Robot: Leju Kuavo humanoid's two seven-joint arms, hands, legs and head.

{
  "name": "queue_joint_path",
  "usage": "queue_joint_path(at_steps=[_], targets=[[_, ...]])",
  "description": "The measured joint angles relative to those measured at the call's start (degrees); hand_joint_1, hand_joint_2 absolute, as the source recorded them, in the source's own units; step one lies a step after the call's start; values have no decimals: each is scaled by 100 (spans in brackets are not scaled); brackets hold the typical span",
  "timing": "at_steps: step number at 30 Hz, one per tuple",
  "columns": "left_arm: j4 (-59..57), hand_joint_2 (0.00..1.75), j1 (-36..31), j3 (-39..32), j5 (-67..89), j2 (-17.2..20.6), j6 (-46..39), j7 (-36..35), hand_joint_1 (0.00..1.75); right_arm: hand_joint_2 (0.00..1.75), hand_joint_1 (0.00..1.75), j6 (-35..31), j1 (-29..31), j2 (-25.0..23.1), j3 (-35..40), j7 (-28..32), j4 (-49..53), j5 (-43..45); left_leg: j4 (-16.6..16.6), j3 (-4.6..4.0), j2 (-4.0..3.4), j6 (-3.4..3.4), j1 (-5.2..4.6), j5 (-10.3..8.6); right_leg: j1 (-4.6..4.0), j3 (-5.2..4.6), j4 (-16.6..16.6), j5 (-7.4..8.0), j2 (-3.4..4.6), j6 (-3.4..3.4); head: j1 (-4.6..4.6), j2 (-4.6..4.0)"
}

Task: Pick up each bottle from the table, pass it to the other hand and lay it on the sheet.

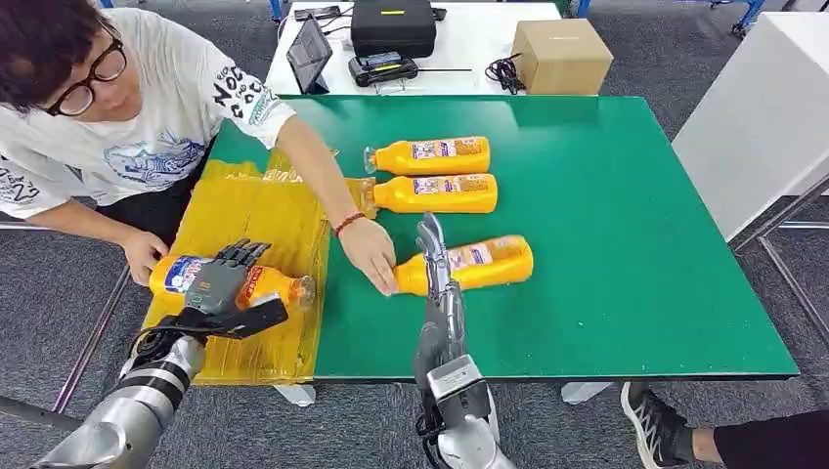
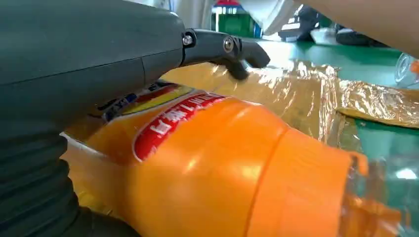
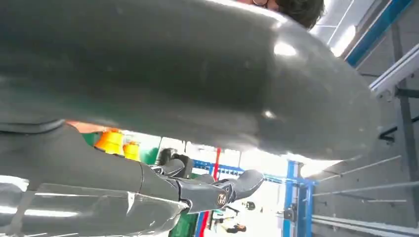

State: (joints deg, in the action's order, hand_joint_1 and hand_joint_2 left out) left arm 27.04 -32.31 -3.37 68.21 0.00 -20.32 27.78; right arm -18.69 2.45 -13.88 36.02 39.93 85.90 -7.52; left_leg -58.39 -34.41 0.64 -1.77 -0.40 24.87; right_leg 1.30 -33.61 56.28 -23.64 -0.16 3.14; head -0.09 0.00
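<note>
Our left hand (image 1: 223, 288) is open over a bottle (image 1: 269, 285) at its labelled body, fingers straight over the top, not gripping; it's low over the yellow sheet (image 1: 256, 210), cap end twd the desk (image 1: 606, 234). In the left wrist view the bottle (image 2: 222, 168) is smooth, glossy plastic w/ orange liquid, so we judge it fairly heavy, stiff-ish, slippery; best hold is mid-body at the label, not the narrow neck. Our right hand (image 1: 436, 256) lies flat, fingers straight and together, holding nothing, over the nearest desk bottle (image 1: 474, 264). A person's hand (image 1: 370, 254) touches that bottle's cap end. Two more bottles (image 1: 430, 155) (image 1: 440, 193) lie beyond; round, so they may roll.
</note>
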Motion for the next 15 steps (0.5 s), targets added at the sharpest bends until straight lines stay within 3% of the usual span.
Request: queue_joint_path(at_steps=[6,15], targets=[[35,0,-10,-218,-979,0,1408,289,0,0,0,122,8,-17,-35,-20,-136,24,2,40,28,0,-2,2,2,44,-3,-8,-13,-3,0,0],[70,0,30,-352,-1125,-24,1589,369,0,0,0,144,24,-33,-70,-20,-267,31,3,60,28,1,-2,-4,1,63,-2,-2,-13,-4,2,0]])
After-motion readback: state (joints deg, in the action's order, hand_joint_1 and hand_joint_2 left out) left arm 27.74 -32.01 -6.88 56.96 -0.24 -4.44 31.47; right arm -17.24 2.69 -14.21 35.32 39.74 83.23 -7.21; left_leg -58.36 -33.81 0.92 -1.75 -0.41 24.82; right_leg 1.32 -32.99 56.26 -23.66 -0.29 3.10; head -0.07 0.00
